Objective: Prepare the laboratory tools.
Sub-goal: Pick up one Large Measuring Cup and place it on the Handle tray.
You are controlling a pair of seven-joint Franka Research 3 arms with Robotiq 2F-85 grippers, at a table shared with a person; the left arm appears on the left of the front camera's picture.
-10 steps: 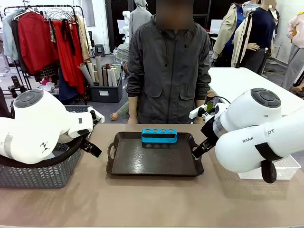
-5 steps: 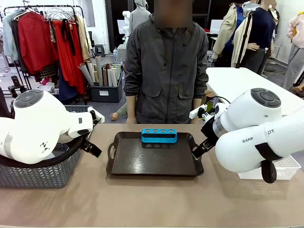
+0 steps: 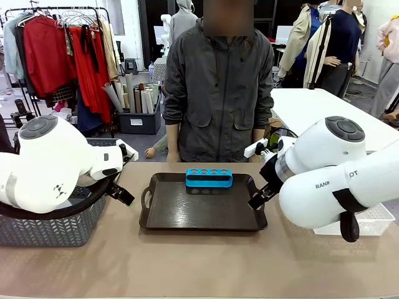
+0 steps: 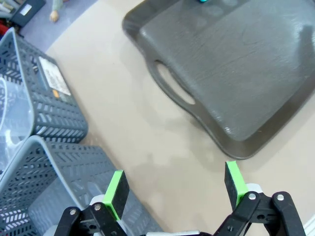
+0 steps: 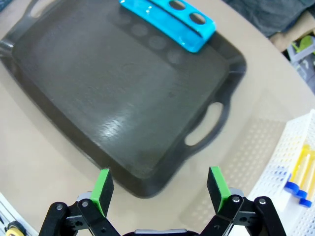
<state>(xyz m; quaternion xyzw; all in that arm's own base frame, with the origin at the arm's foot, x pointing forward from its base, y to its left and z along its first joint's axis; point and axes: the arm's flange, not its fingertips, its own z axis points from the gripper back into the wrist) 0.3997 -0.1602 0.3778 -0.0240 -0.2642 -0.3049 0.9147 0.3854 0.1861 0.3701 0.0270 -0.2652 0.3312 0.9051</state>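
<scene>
A small blue rack (image 3: 209, 177) with a row of holes stands at the far edge of the dark tray (image 3: 181, 215); the right wrist view shows the blue rack (image 5: 170, 22) with nothing in its holes. Yellow tubes with blue caps (image 5: 299, 173) lie in a white basket (image 5: 275, 162) beside the tray. My left gripper (image 4: 174, 189) hangs open over bare table by the tray's left handle, nothing between its fingers. Over the tray's near right corner my right gripper (image 5: 160, 186) is open and holds nothing. Something clear (image 4: 7, 118) lies in a grey basket; I cannot tell what.
Grey mesh baskets (image 4: 44, 98) stand left of the tray, under my left arm (image 3: 50, 168). The white basket (image 3: 374, 218) sits at the right behind my right arm (image 3: 330, 174). A person (image 3: 215, 87) stands at the far side, hands down.
My right arm has shifted slightly to the left, toward the tray. The person swayed a little. The left arm and the rack have not moved.
</scene>
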